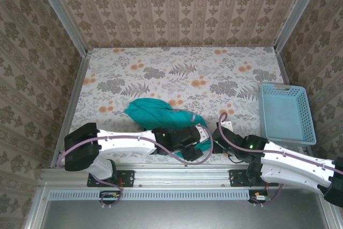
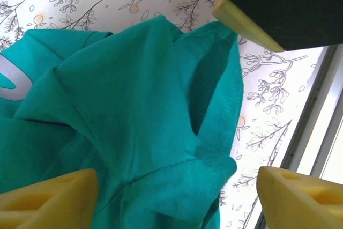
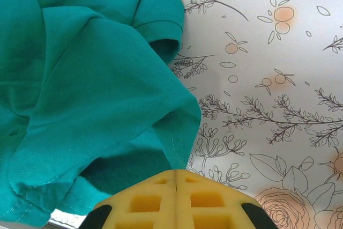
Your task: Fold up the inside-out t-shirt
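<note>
Yellow fingers (image 3: 139,205) of the right hand (image 3: 176,174) press together at the bottom of the right wrist view, clenched on a hemmed corner of the inside-out t-shirt (image 3: 80,95). Beside it, the left hand (image 2: 177,181) is released, its two yellow fingers wide apart with teal fabric lying between them. The shirt is a soft teal-green, crumpled and bunched, with stitched hems and seams showing and a pale grey shape on one fold. From above it lies in a heap at the near middle of the surface (image 1: 214,73), and both hands meet at its near edge. A floral cloth of grey leaves and orange blooms covers the surface. Damask-patterned walls (image 1: 182,9) with metal corner rails close it in on three sides. A light-blue slotted basket (image 1: 284,112) sits at the right edge, well apart from the shirt, its whole floor showing.
</note>
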